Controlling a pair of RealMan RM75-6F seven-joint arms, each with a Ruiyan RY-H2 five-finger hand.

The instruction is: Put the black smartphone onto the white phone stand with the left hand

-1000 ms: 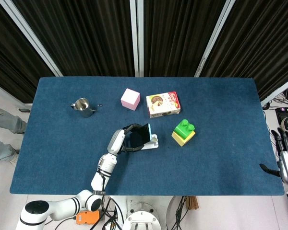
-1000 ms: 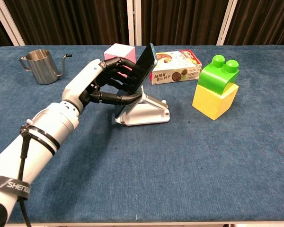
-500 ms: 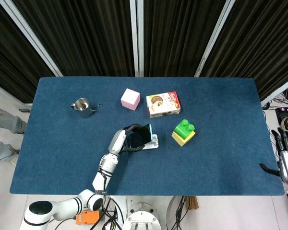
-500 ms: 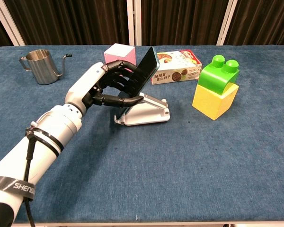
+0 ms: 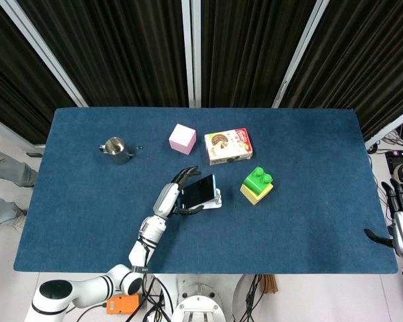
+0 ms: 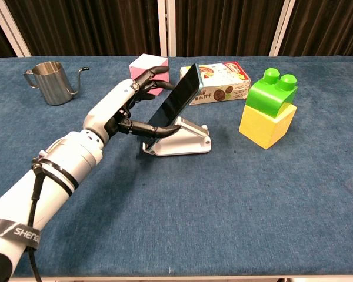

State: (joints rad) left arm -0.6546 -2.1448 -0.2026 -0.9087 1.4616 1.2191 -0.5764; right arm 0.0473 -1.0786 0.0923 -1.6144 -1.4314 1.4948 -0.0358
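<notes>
Near the middle of the blue tabletop [image 5: 309, 221] we see the white phone stand [image 6: 185, 139], and we take it as our landmark. The black smartphone [image 6: 175, 104] leans tilted on this stand, its lower edge down at the front of the stand and its upper corner high in the air. Our left hand [image 6: 125, 108] is just to the left of the stand. Its thumb [image 6: 156, 128] lies beside the near edge of the smartphone, apart from it, while the other fingers [image 6: 150, 76] are spread behind the phone; we cannot tell for sure whether they touch its back. So the hand seems no longer to hold the phone between the thumb and the fingers.

Behind the stand and a little to the left is a pink cube [image 6: 147, 69]. Behind the stand to the right lies a snack box [image 6: 219, 83]. To the right of the stand is a green block on a yellow block [image 6: 268, 108]. Far to the left of the stand stands a metal pitcher [image 6: 52, 82].

Our right hand [image 5: 401, 218] is far to the right of the stand, beyond the tabletop edge, with fingers apart and holding nothing.
</notes>
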